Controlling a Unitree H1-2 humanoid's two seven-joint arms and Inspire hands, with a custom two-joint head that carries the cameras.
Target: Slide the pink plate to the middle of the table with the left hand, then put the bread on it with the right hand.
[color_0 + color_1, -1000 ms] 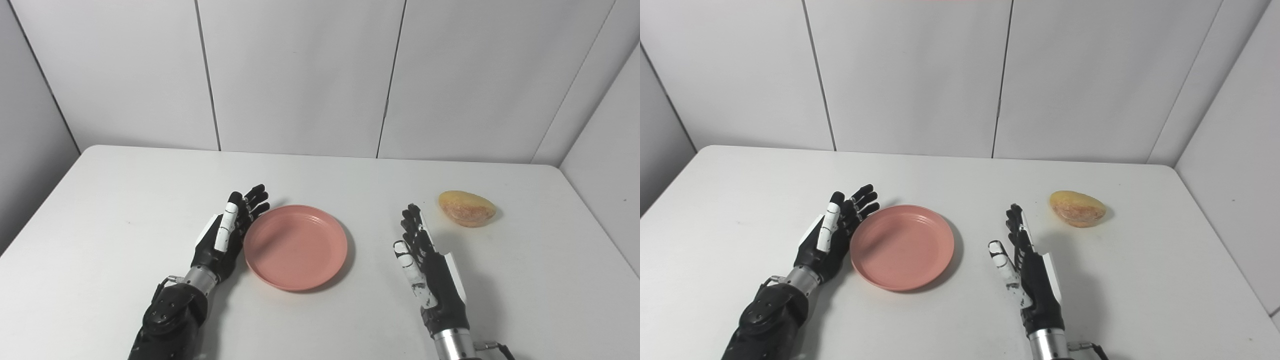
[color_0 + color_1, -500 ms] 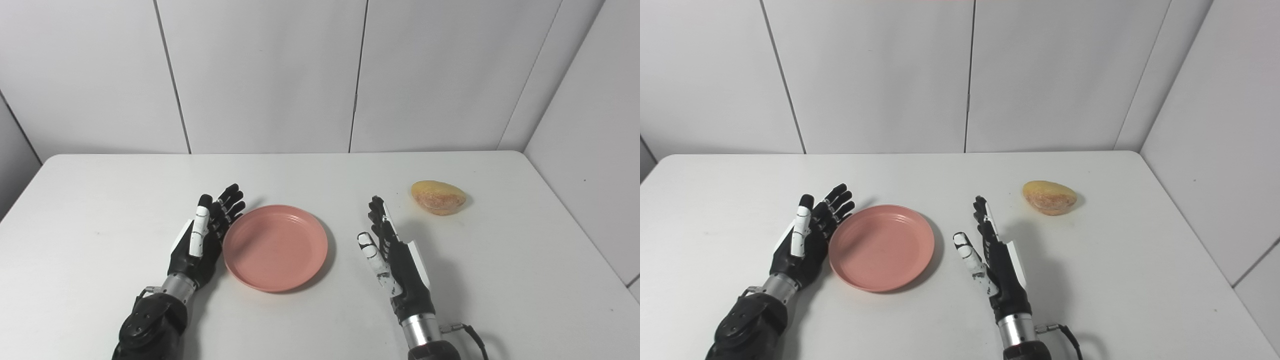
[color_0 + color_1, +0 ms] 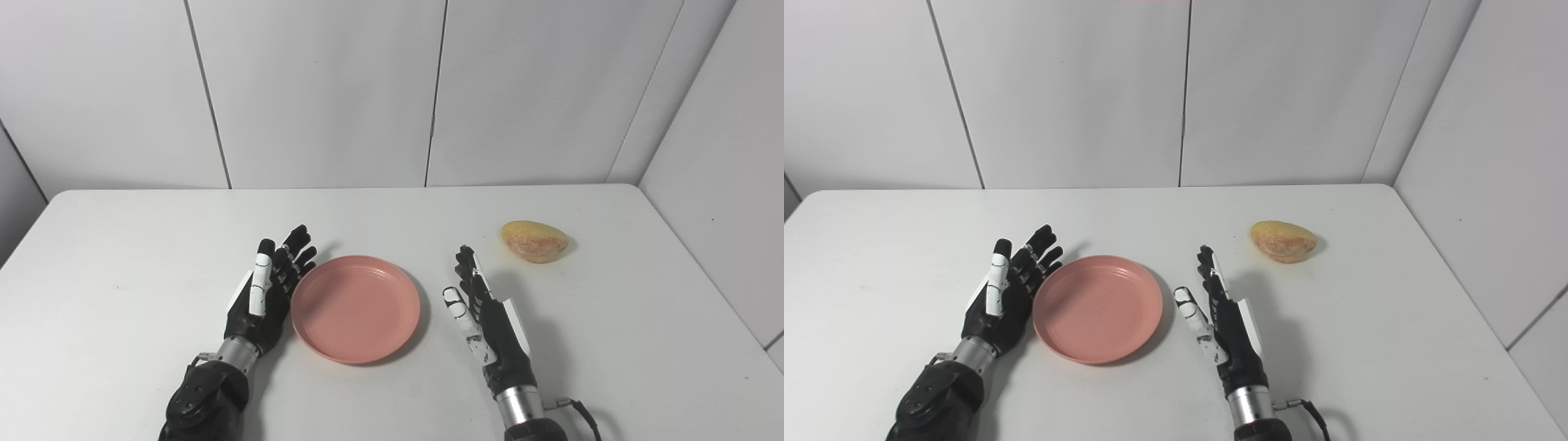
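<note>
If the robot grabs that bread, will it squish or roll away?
The bread looks like a rounded, crusty lump with a flat underside on the table, so it probably won't roll. Its small size suggests it is light. It may dent under a hard squeeze, though the pictures can't show softness.

pink plate (image 3: pixel 356 309) lay flat mid-table (image 3: pixel 122 257) | left hand (image 3: pixel 264 295) stood edge-on against its left rim, fingers spread | right hand (image 3: pixel 487 318) open, just right of plate | bread (image 3: pixel 534 241) far right, apart
</note>
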